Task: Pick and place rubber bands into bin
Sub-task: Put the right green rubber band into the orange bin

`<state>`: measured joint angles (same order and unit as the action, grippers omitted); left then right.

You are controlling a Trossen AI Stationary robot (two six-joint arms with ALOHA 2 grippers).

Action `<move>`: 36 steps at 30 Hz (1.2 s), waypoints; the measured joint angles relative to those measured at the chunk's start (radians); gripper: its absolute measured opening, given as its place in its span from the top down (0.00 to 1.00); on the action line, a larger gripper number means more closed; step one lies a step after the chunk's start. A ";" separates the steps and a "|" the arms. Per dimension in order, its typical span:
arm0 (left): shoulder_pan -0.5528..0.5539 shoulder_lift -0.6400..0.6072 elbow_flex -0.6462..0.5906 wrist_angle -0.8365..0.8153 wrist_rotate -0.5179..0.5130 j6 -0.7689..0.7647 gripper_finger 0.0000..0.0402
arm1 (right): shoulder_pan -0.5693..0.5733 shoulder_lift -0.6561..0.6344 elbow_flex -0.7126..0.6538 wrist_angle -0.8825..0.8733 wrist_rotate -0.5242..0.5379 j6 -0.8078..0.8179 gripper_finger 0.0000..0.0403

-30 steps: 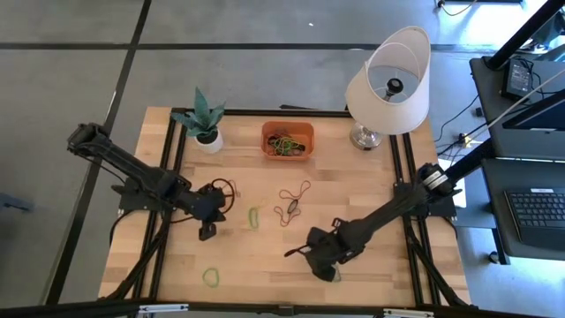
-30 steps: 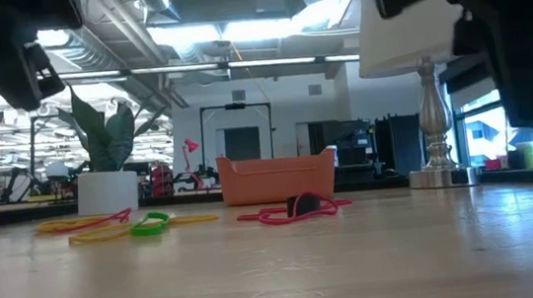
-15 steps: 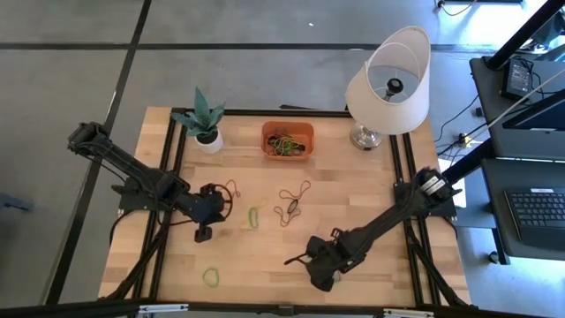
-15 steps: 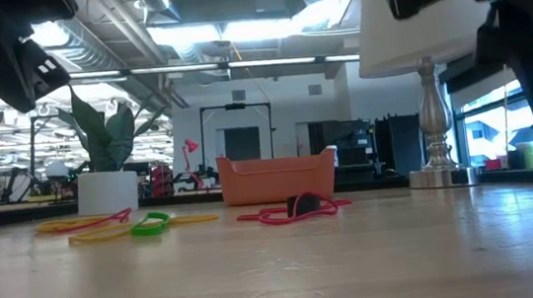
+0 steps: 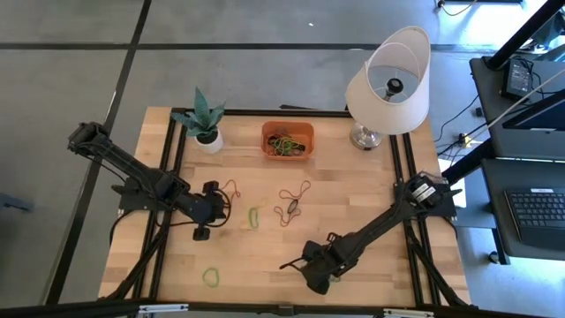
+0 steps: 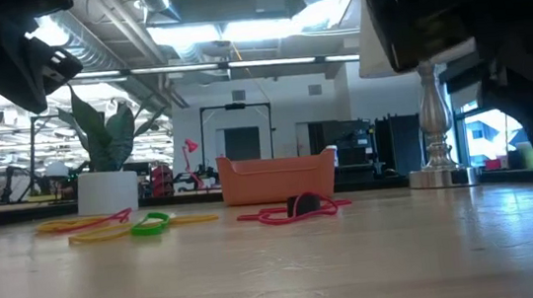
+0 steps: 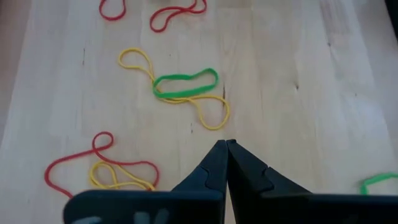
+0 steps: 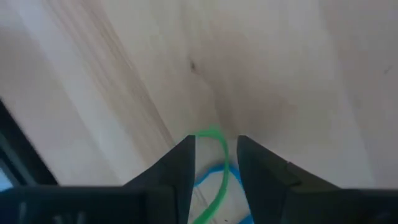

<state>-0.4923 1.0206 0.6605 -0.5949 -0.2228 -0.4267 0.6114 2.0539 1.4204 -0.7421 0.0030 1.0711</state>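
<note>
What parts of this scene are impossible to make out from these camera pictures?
- Bin contents: the high view shows only a small tangle; the low view shows just its wall.
- Green band at the right gripper: cut off by the right wrist view's edge, and the arm covers it from above.
- Left gripper: shut, holding nothing visible.

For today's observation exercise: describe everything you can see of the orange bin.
The bin is a small orange rectangular tray with rounded corners and low walls, plastic by its look. It sits upright on the table's far edge, between the potted plant and the lamp. A tangle of rubber bands lies inside. In the low view its long wall faces the camera. Neither gripper touches it.
</note>
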 joint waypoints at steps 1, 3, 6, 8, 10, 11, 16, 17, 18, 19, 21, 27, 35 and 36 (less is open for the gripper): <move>0.000 0.000 0.000 0.000 -0.001 0.003 0.99 | 0.002 0.007 0.000 -0.002 -0.008 -0.001 0.70; 0.000 0.000 0.000 -0.001 -0.001 0.004 1.00 | 0.007 0.020 0.001 -0.004 -0.013 -0.002 0.72; 0.000 0.000 0.000 -0.002 -0.001 0.004 1.00 | 0.010 0.036 0.005 -0.010 -0.012 -0.002 0.76; 0.000 0.000 0.000 -0.003 -0.001 0.004 0.99 | 0.011 0.041 0.005 -0.012 -0.010 0.001 0.81; 0.000 0.000 0.000 -0.004 -0.001 0.004 0.99 | 0.010 0.040 0.006 -0.019 -0.009 0.007 0.89; 0.000 0.000 0.000 -0.005 -0.001 0.008 0.99 | 0.009 0.039 0.008 -0.026 -0.003 0.007 0.94; 0.000 0.000 0.000 -0.007 -0.003 0.015 1.00 | 0.008 0.030 0.068 -0.103 0.043 0.016 0.97; 0.001 0.000 0.000 -0.007 -0.010 0.017 0.99 | 0.008 0.016 0.081 -0.140 0.049 0.020 0.98; 0.002 0.000 0.000 -0.007 -0.017 0.017 0.99 | 0.007 -0.003 0.094 -0.171 0.055 0.023 0.99; 0.004 0.000 0.000 -0.007 -0.023 0.015 0.99 | 0.006 -0.018 0.107 -0.184 0.066 0.024 0.99; 0.018 0.000 0.000 -0.002 -0.025 0.014 1.00 | 0.006 -0.046 0.126 -0.221 0.084 0.025 0.99; 0.119 0.000 0.000 0.045 0.033 0.092 1.00 | -0.008 -0.155 0.161 -0.336 0.234 0.101 0.99; 0.304 0.000 0.000 0.076 0.095 0.223 1.00 | -0.165 -0.260 0.161 -0.369 0.316 -0.003 0.99; 0.326 0.000 0.000 0.076 0.103 0.236 1.00 | -0.198 -0.265 0.161 -0.361 0.316 -0.045 0.99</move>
<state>-0.1660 1.0206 0.6605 -0.5193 -0.1195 -0.1911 0.4132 1.7886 1.5810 -1.1029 0.3193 1.0260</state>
